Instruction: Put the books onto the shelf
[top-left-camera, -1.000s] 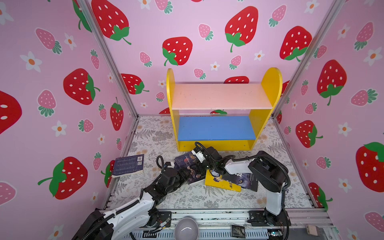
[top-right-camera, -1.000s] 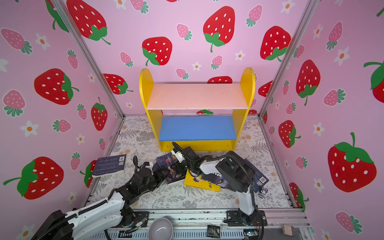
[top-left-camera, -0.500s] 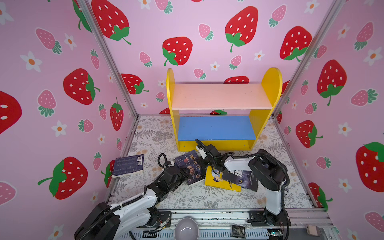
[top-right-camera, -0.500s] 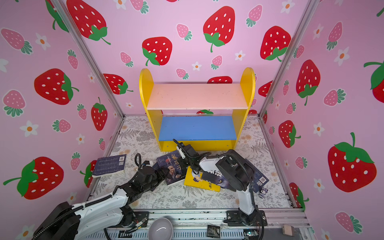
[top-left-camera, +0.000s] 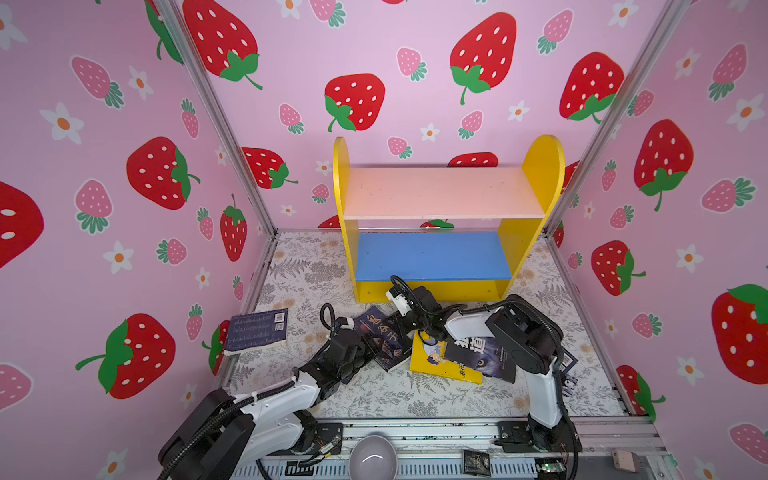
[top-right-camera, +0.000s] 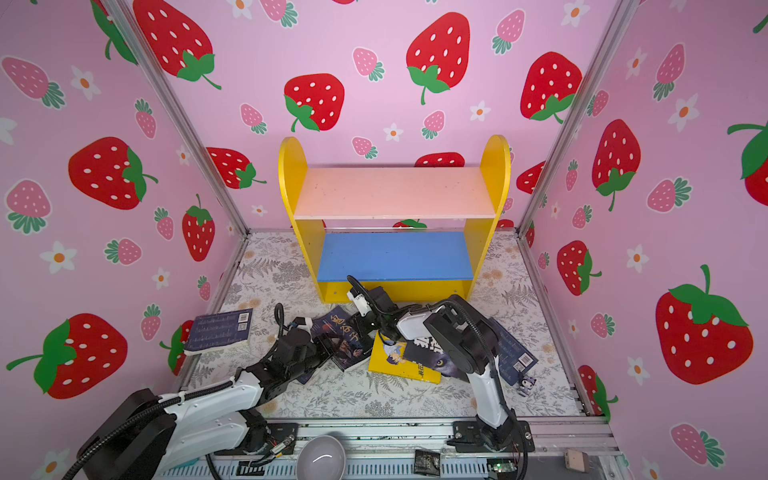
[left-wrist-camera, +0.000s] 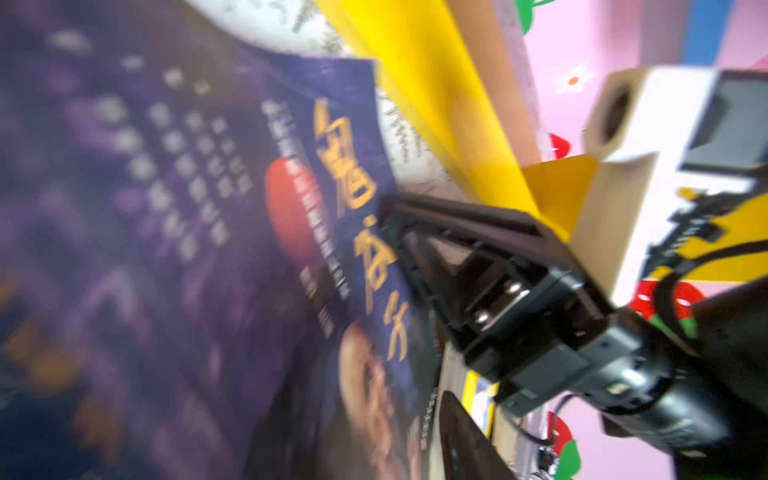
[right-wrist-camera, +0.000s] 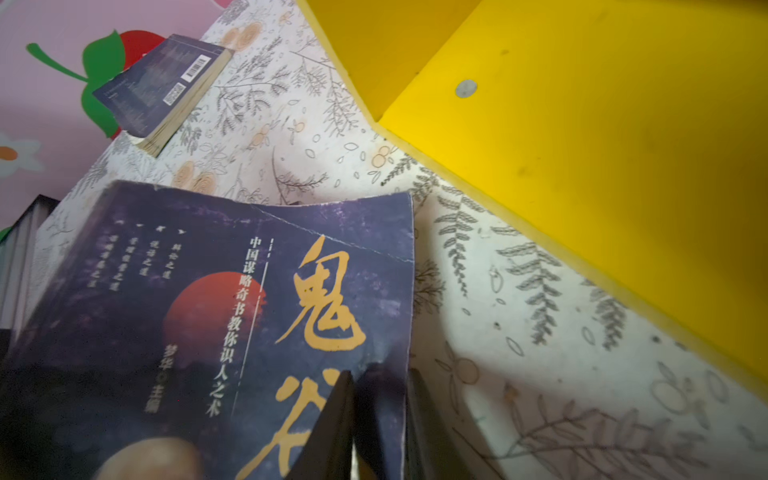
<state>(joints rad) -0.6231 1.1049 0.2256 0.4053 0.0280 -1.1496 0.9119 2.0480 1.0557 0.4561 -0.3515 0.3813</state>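
Worktop centre, before the shelf front: dark purple paperback with gold title characters (top-left-camera: 384, 338) (right-wrist-camera: 249, 311), cover up.
Right end effector (right-wrist-camera: 380, 419) (top-left-camera: 405, 322): jaws pinched onto the paperback's right-hand edge.
Left end effector (top-left-camera: 361, 351): at the same paperback's near-left edge; it is part open.
Shelf: two-tier wooden shelf (top-left-camera: 540, 166), yellow sides, pink and blue boards, at the back edge of the floral-patterned worktop (top-left-camera: 374, 399).
Other books: bright yellow cartoon-cover book (top-left-camera: 436, 361) right of centre; navy paperback (top-left-camera: 255, 330) at the left edge.

Both top views are bright and even; left wrist view blurs the book (left-wrist-camera: 166, 249).
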